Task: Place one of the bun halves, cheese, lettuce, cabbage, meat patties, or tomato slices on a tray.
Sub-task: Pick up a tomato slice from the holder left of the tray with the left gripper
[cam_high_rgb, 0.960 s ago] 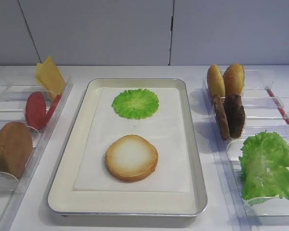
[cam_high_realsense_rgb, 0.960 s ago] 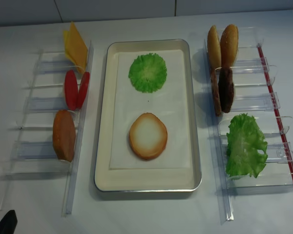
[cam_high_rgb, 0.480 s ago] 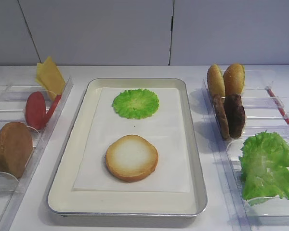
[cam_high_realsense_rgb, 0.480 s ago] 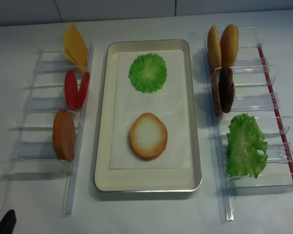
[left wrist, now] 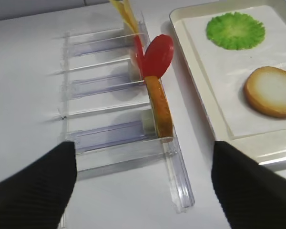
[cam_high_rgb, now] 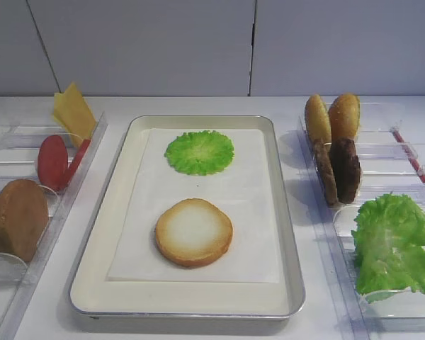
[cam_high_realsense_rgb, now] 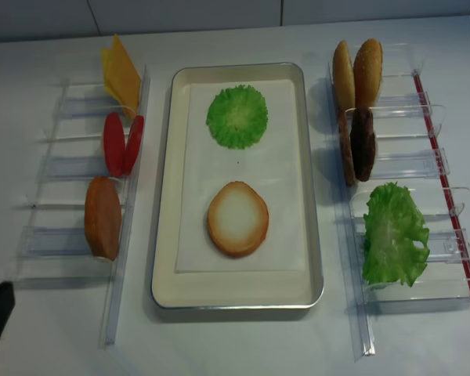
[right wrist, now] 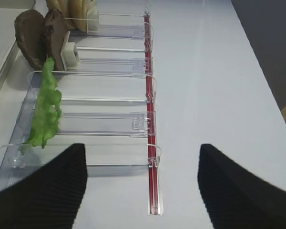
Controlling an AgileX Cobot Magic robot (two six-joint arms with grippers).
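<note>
The left tool [left wrist: 143,181] gapes wide, empty, near the upright tomato slices [left wrist: 157,55]: stiff, light discs, probably best pinched across the faces. The tray [cam_high_rgb: 290,234] holds one bun half [cam_high_rgb: 193,231]. The right tool [right wrist: 143,183] gapes too.

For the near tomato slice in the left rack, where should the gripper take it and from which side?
Grip the tomato slice by its upper rim, coming down from above. It stands on edge, leaning in the clear rack, so the top edge is free and its flat faces suit the open left gripper, probably with less risk of nudging the bun half.
</note>
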